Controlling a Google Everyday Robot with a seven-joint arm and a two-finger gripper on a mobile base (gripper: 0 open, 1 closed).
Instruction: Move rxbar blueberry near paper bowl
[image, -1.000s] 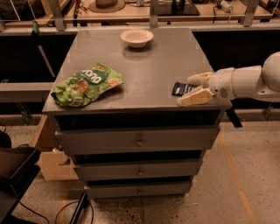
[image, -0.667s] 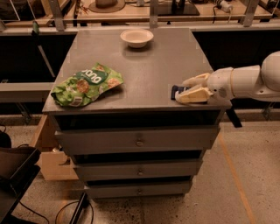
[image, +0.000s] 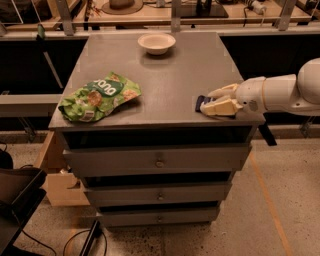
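Observation:
The rxbar blueberry (image: 199, 103) is a small dark navy wrapper lying flat near the right front edge of the grey cabinet top (image: 175, 75). Only its left end shows. My gripper (image: 206, 102) reaches in from the right on a white arm, low over the top. Its two cream fingers (image: 220, 107) lie along either side of the bar and are closed on it. The paper bowl (image: 156, 43) is small, round and cream-white. It stands at the far middle of the top, well away from the bar and the gripper.
A large crinkled green chip bag (image: 100, 96) lies at the left front of the top. The cabinet has several drawers (image: 159, 162) below. A bench with clutter (image: 165, 10) runs behind. A cardboard box (image: 55, 175) sits on the floor at the left.
My gripper has slid a little to the left over the bar and its fingers have drawn closer together around it. The bar, the bowl and the chip bag have stayed where they were.

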